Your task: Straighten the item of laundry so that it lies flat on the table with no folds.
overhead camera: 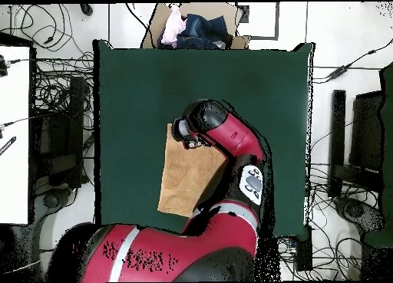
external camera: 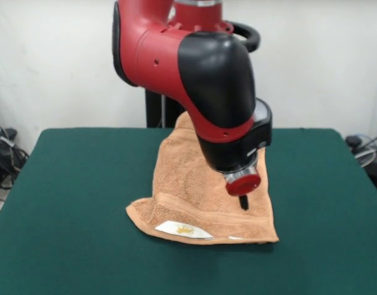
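Note:
The peach-orange towel (external camera: 188, 184) lies in the middle of the green table (external camera: 71, 203). Its near edge is folded over, and the fold shows a border band and the white label with a yellow mark (external camera: 184, 230). My gripper (external camera: 243, 202) points down at the towel's near right part, well above it. My arm hides the towel's far right side. In the overhead view the towel (overhead camera: 184, 180) lies as an upright rectangle on the table (overhead camera: 138, 88), and the gripper (overhead camera: 188, 142) is over its top edge, mostly hidden under my wrist.
A cardboard box with clothes (overhead camera: 196, 27) stands past the table's far edge. Cables and equipment (overhead camera: 54, 142) lie on the floor on both sides, with more cables (external camera: 3, 153) at the left in the front view. The pedestal (external camera: 154, 110) stands behind the table.

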You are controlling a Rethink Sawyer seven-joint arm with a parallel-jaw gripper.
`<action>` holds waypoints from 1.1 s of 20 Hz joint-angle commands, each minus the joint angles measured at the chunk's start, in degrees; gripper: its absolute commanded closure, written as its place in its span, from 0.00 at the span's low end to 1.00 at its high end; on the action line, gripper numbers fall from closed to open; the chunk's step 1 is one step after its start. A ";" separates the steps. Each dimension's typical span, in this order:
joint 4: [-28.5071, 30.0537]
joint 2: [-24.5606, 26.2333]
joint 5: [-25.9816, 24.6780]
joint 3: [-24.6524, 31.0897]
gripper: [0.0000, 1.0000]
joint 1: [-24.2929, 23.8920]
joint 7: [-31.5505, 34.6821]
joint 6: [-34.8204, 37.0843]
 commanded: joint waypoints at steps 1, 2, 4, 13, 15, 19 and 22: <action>1.29 4.66 -4.78 1.18 0.00 -3.31 3.59 -4.78; 1.10 4.74 -5.17 1.14 0.00 -3.52 3.30 -5.00; 0.07 4.77 -6.51 0.57 0.00 -3.57 3.42 -4.19; 0.46 3.38 -10.28 2.08 0.00 -6.14 1.45 -6.28; 0.31 2.78 -10.87 1.61 0.00 -5.78 2.47 -6.42; -3.30 2.37 -11.57 0.54 0.00 -4.73 5.49 -1.19; -8.01 2.25 -12.25 -0.40 0.00 -3.35 8.73 5.22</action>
